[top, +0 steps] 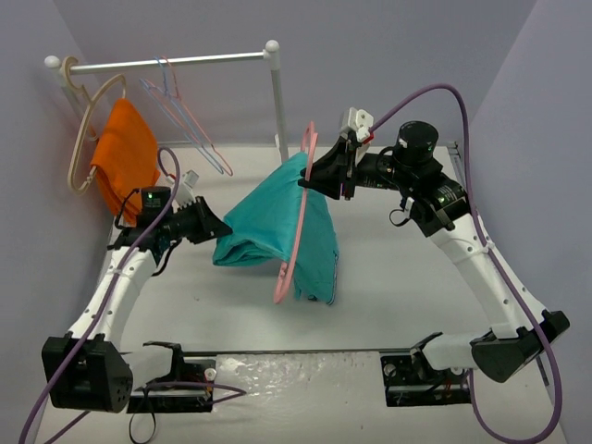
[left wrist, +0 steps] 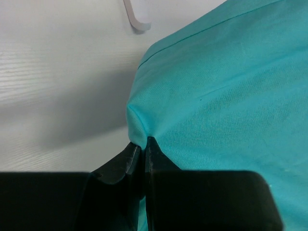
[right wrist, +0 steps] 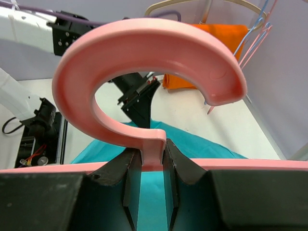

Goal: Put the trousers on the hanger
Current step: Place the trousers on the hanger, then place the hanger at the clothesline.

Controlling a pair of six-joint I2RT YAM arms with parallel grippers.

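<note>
The teal-green trousers (top: 277, 227) hang folded through the salmon-pink hanger (top: 298, 231), which is held up above the table in the middle. My right gripper (top: 326, 166) is shut on the hanger's neck just below its hook (right wrist: 144, 53); the jaws pinch the pink stem (right wrist: 153, 154). My left gripper (top: 215, 225) is shut on a fold of the trousers (left wrist: 226, 86) at their left edge, with cloth pinched between the fingertips (left wrist: 131, 156). One part of the trousers drapes down the hanger's right side.
A white rail (top: 166, 63) on a post (top: 277, 97) stands at the back left. It carries a beige hanger (top: 85, 139) with an orange cloth (top: 125, 157) and thin blue and pink hangers (top: 180, 116).
</note>
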